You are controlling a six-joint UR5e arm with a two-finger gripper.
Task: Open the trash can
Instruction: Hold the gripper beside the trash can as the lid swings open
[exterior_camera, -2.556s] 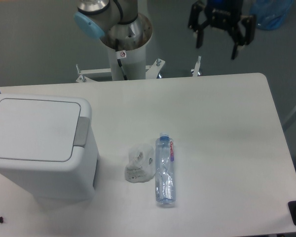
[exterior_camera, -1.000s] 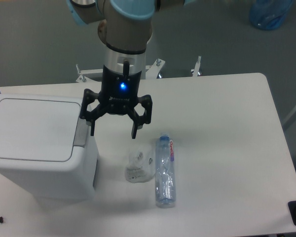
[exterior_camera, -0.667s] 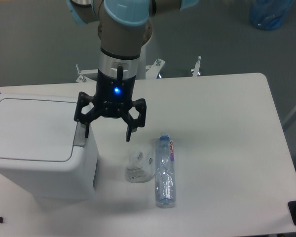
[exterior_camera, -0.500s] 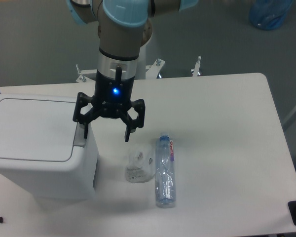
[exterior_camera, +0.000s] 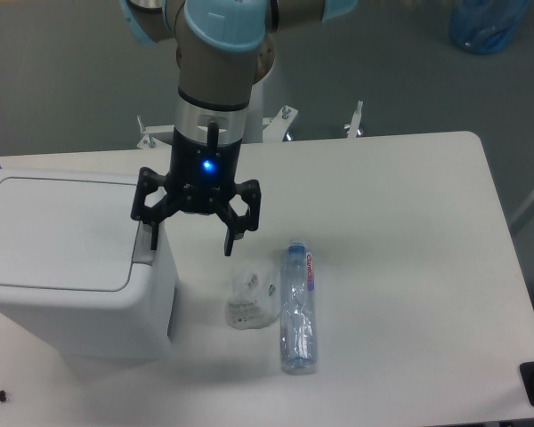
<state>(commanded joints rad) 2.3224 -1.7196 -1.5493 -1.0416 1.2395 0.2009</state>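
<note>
Four items matter on the table point(exterior_camera: 400, 205), and we log them largest first.

Trash can point(exterior_camera: 67, 267): it stands at the table's left edge, lid point(exterior_camera: 58, 233) flat and closed, grey push tab point(exterior_camera: 148, 237) on the lid's right side. We judge the opening not yet done. Risk: a push that lands on the lid panel or the rim rather than on the tab would likely release nothing, and a sideways shove could slide the whole can leftward, since nothing appears to brace it.

Gripper point(exterior_camera: 190, 236): it hangs from the arm with its jaws spread wide and holds nothing. One finger point(exterior_camera: 151, 233) sits right over the tab; whether it touches we cannot tell from this view. The other finger hangs over bare table just right of the can. Risk: with the jaws this wide, a straight descent could let the free finger run down beside the can wall. If the lid springs up, it may hit the wrist directly above.

Water bottle point(exterior_camera: 297, 307): it lies on its side, near the gripper but apart from it. Risk is low unless the arm swings right on retreat.

Crumpled wrapper point(exterior_camera: 252, 296): it lies touching or just beside the bottle, below the free finger. A low pass could snag it.
</note>
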